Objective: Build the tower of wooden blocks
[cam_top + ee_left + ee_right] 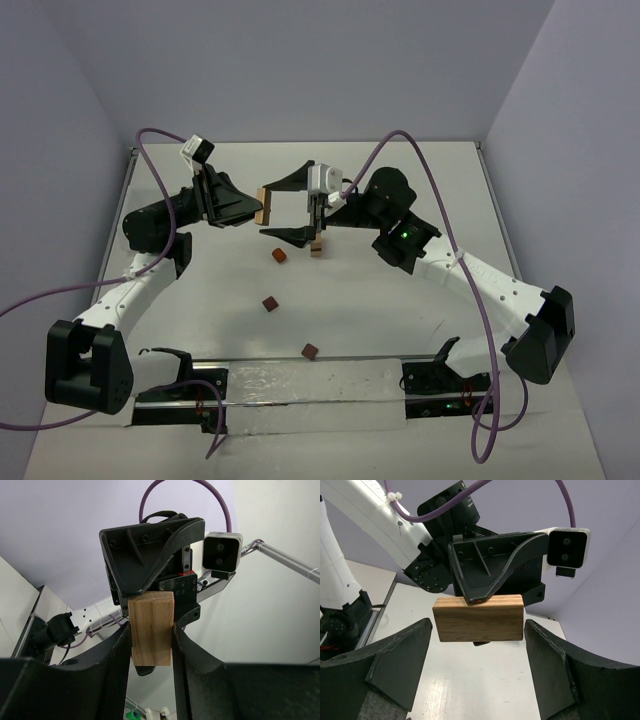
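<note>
A light tan wood block [264, 205] hangs above the table with my left gripper [258, 206] shut on its narrow sides. In the left wrist view the block [151, 630] sits squeezed between the two fingers. My right gripper [288, 208] faces it, open, with one finger on each side of the block's long ends. In the right wrist view the block [478, 618] floats between my right gripper's [477, 630] fingers with a gap at each end. A small tan stack, the tower [316, 246], stands just right of the block, partly hidden by the right wrist.
Three loose reddish-brown blocks lie on the white table: one [278, 257] beside the tower, one [270, 303] nearer the middle, one [310, 351] by the front rail [300, 385]. Purple cables loop around both arms.
</note>
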`<move>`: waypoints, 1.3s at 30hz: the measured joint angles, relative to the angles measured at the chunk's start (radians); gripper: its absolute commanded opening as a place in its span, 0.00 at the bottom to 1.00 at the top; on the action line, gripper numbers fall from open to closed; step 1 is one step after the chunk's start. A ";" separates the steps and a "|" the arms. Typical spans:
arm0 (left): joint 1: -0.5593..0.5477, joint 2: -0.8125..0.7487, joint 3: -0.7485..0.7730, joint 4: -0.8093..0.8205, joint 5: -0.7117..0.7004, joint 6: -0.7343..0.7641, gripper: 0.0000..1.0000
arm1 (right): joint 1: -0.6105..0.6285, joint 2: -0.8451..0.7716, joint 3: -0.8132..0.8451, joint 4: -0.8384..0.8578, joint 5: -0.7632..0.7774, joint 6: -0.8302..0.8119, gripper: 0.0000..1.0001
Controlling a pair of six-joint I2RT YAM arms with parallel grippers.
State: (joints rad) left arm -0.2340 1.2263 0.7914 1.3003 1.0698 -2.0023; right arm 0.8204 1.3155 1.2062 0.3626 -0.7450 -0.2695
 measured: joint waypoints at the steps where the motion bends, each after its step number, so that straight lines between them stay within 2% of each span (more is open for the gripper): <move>1: 0.000 0.000 0.000 0.000 0.000 0.000 0.00 | 0.000 0.000 0.000 0.000 0.000 0.000 0.84; 7: 0.000 0.000 0.000 0.000 0.000 0.000 0.00 | 0.000 0.000 0.018 -0.001 0.000 0.009 0.88; 13: 0.000 0.000 0.000 0.000 0.000 -0.001 0.00 | 0.000 0.001 0.039 0.000 -0.001 0.012 0.78; 17: 0.000 0.000 0.000 0.000 -0.002 -0.002 0.00 | 0.000 0.002 0.044 -0.006 -0.003 0.014 0.76; 23: 0.000 0.000 0.000 0.000 -0.002 -0.002 0.00 | 0.000 0.003 0.045 -0.017 -0.002 0.007 0.87; 27: 0.000 0.000 0.000 0.000 -0.002 -0.002 0.00 | 0.000 0.003 0.045 -0.021 0.002 -0.001 0.89; 35: 0.000 0.000 0.000 -0.001 -0.006 -0.002 0.02 | 0.000 0.003 0.045 -0.029 0.003 -0.010 0.67; 37: 0.000 0.000 0.000 -0.001 -0.009 -0.004 0.06 | 0.000 0.003 0.045 -0.033 0.001 -0.012 0.59; 39: 0.000 0.000 0.000 -0.002 -0.009 -0.005 0.12 | 0.000 0.003 0.045 -0.034 -0.002 -0.019 0.55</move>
State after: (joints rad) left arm -0.2337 1.2266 0.7914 1.2985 1.0613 -2.0075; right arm 0.8204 1.3186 1.2514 0.3284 -0.7469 -0.2881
